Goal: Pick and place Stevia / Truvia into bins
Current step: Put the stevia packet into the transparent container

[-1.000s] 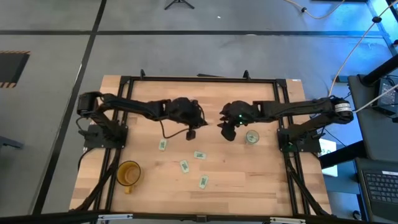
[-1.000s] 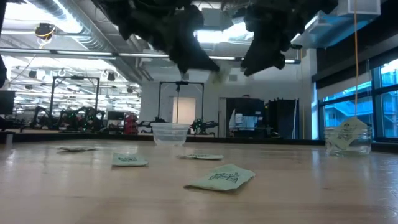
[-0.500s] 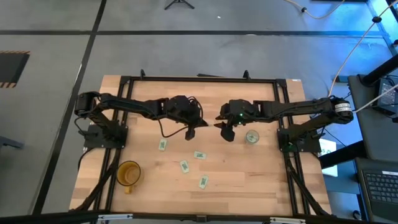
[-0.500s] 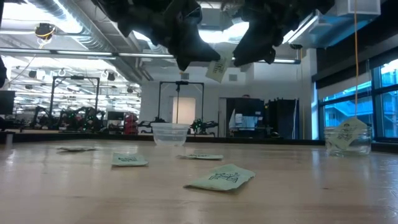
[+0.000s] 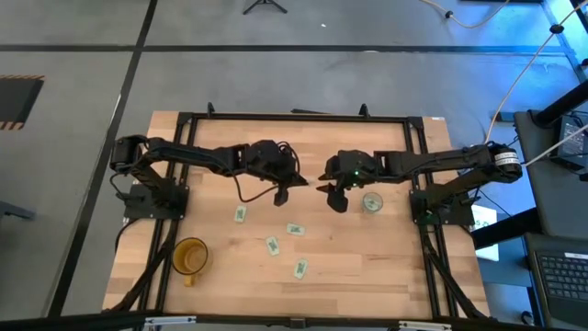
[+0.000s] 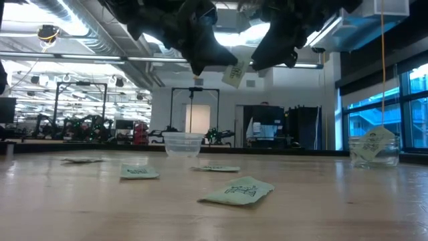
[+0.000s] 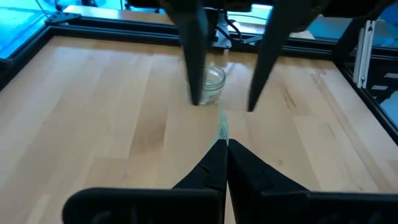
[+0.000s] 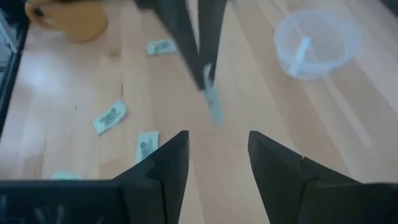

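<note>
From above, my left gripper (image 5: 282, 190) and my right gripper (image 5: 323, 187) face each other over the middle of the table, tips near but apart. The packet between them is too small to make out here. Four more sachets (image 5: 273, 245) lie on the wood nearer the front, the amber mug (image 5: 190, 256) off to my left, and the glassy cup (image 5: 372, 202) sits just beside my right gripper.

At table height, the held sachet (image 6: 233, 75) hangs in the air well above the tabletop, pinched at its upper edge by the left fingers, long axis roughly vertical and a little tilted. My right gripper's dark fingers hover just beside it, not touching. The wider cup (image 6: 182, 143) stands far back; the glassy cup at the right already holds one sachet.

Through my left wrist camera, my fingers are pressed together on the sachet's (image 7: 222, 129) edge — seen edge-on, pointing straight toward the right arm's two spread fingers (image 7: 196, 59), with the glassy cup behind them.

Through my right wrist camera, my fingers (image 8: 165, 165) stand apart with nothing between them, and the sachet (image 8: 212, 101) hangs ahead of the gap, held by the left arm's tips. I judge a handover — my right gripper is the nearer to the glassy cup.
</note>
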